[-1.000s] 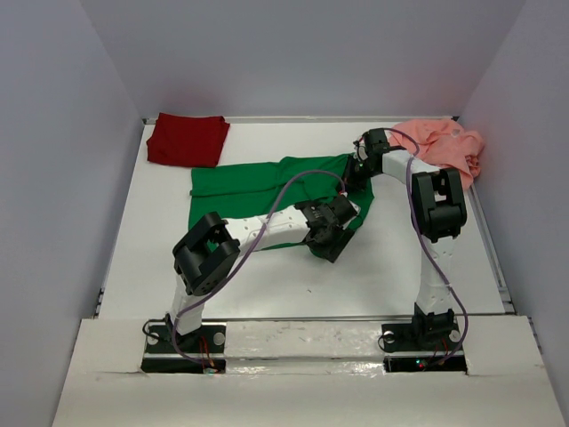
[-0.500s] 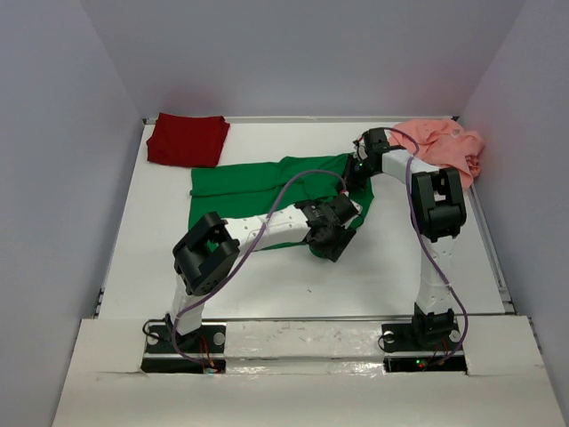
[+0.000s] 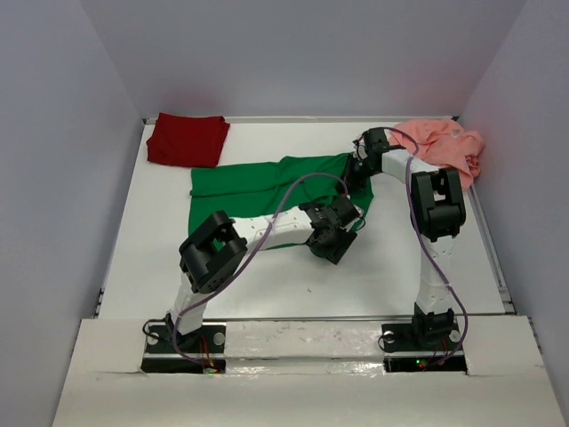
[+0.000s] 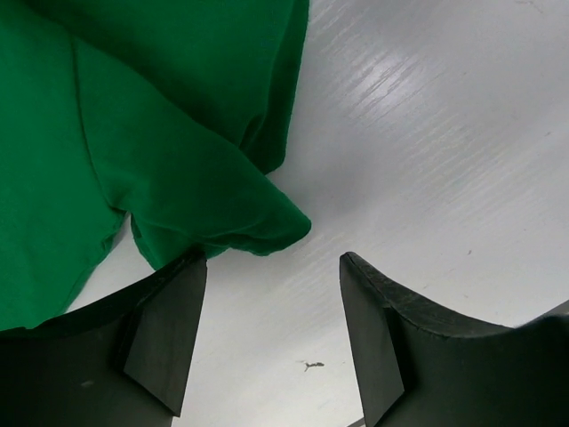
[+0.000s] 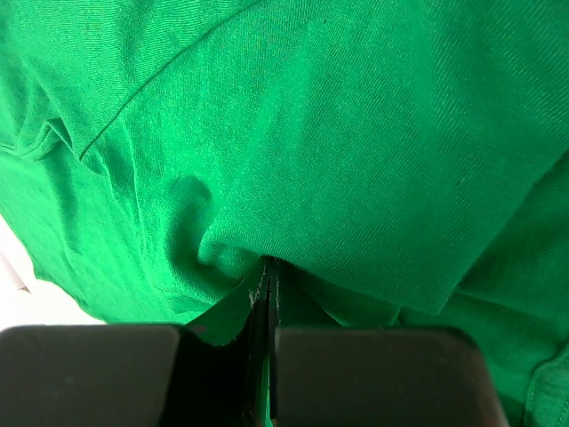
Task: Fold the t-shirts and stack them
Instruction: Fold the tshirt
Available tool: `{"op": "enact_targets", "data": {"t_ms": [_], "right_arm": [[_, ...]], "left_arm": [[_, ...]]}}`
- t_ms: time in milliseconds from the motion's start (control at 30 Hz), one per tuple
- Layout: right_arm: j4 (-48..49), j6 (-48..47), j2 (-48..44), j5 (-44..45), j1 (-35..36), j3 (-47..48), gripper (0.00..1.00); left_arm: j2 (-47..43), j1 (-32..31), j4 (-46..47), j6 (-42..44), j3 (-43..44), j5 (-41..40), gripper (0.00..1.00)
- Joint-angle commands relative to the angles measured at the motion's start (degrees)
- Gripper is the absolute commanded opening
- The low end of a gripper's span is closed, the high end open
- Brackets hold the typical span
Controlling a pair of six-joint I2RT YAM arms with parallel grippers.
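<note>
In the upper left of the top view, a dark red cloth t-shirt [image 3: 187,140] lies folded into a neat rectangle on the flat white table [image 3: 400,267]. Its lower edge comes just beside the next garment; whether the two touch cannot be told.

Across the middle of the frame, a bright green cloth t-shirt [image 3: 249,185] is spread out mostly flat. Its lower part is crossed by the left arm.

The left gripper [image 3: 348,222] sits at the centre of the frame, at the lower right edge of the green shirt. In the left wrist view its jaws stand well apart over bare table, gripping nothing. A folded corner of green cloth lies at the tip of the finger on the left of that view.

Just right of centre and higher up, the right gripper [image 3: 358,169] is at the green shirt's upper right corner. The right wrist view shows its jaws pressed together on a pinch of the green fabric, which puckers around them.

In the upper right corner, a salmon pink cloth t-shirt [image 3: 444,142] lies in a crumpled heap by the table's right edge, partly behind the right arm.
</note>
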Motion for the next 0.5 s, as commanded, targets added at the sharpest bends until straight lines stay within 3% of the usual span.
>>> {"op": "enact_targets", "data": {"t_ms": [0,167,333,367,433,467], "right_arm": [[0.4,-0.9,0.5,1.7,0.5,1.9,0.00],[0.3,-0.9,0.4,1.8,0.5,1.8,0.00],[0.2,-1.1,0.5,1.7,0.5,1.8,0.00],[0.2,-1.0,0.6,1.8,0.5,1.9,0.00],[0.2,-1.0,0.6,1.8,0.5,1.9,0.00],[0.2,-1.1,0.6,1.8,0.5,1.8,0.00]], "left_arm": [[1.0,-0.5,0.5,0.6,2.7,-0.1,0.70],[2.6,-0.4,0.5,0.9,3.8,-0.3,0.65],[3.5,-0.3,0.5,1.0,4.6,0.2,0.46],[3.6,-0.2,0.5,1.1,4.7,0.2,0.36],[3.6,-0.1,0.3,1.1,4.8,0.2,0.25],[3.6,0.0,0.1,1.2,4.9,1.9,0.10]]}}
